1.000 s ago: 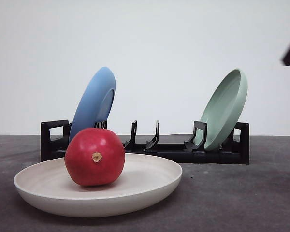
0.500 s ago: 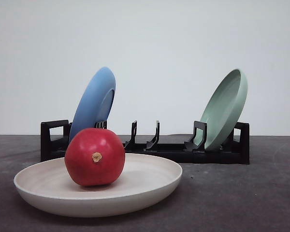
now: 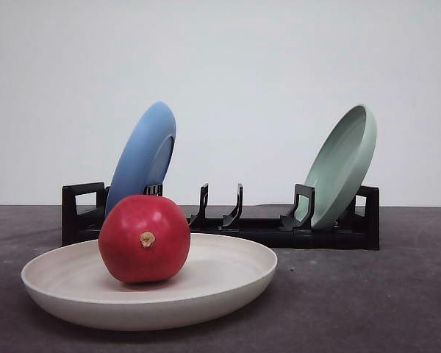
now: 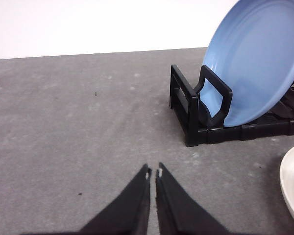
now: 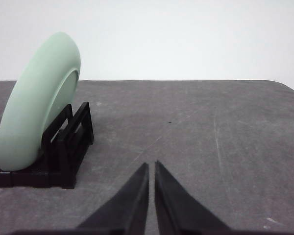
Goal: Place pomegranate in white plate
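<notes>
- The pomegranate (image 3: 144,239) sits inside the white plate (image 3: 235,283), left of the plate's centre, in the lower left of the front view, its stem nub facing the camera. I judge the placing done.
- In the left wrist view my left tool (image 4: 153,173) shows at the bottom centre with its fingers pressed together, pinching nothing, above bare desk (image 4: 78,122).
- In the right wrist view my right tool (image 5: 152,165) is likewise closed and empty, at the bottom centre, the desk beyond it.
- The rack (image 3: 228,224) stands behind the plate in the front view, with the blue plate (image 3: 142,158) leaning at its left end and the green plate (image 3: 343,165) at its right end.
- Risk one: the fruit is round and rests off-centre in a shallow dish, so any knock to the plate could roll it toward the rim or over it.
- Risk two: in the left wrist view the plate's edge (image 4: 291,183) lies at the lower right, near that tool, so a careless sweep that way could nudge it.
- Risk three: both racked plates only lean, so an arm brushing the rack could tip one down.
</notes>
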Tool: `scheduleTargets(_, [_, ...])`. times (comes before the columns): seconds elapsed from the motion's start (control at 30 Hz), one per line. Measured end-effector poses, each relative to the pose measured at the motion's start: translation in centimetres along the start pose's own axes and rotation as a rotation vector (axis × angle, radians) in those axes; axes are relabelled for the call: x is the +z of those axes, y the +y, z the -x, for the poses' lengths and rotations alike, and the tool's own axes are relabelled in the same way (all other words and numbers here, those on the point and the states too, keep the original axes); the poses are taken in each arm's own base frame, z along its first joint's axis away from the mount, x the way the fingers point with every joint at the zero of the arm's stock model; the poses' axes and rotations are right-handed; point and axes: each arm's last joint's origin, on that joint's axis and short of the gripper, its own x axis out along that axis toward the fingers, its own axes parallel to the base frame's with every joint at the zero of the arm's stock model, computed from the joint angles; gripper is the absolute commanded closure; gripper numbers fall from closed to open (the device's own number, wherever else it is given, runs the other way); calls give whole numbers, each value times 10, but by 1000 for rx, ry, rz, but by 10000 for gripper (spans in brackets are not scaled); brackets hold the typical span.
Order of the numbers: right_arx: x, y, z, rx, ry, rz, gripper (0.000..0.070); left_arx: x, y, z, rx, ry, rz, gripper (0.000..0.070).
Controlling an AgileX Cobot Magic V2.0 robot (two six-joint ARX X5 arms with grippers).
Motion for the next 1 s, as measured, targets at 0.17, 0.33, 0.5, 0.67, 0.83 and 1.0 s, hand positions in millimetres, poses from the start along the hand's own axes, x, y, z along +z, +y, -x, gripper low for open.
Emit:
scheduleTargets(0.17, [0,0,0,0,0,0,684,0,0,0,0,0,0,700])
scheduleTargets(0.33, [0,0,0,0,0,0,684,0,0,0,0,0,0,700])
scheduleTargets(0.5, [0,0,0,0,0,0,684,0,0,0,0,0,0,700])
scheduleTargets(0.67, [0,0,0,0,0,0,684,0,0,0,0,0,0,700])
scheduleTargets(0.83, [0,0,0,0,0,0,684,0,0,0,0,0,0,700])
scheduleTargets(1.0, [0,0,0,0,0,0,684,0,0,0,0,0,0,700])
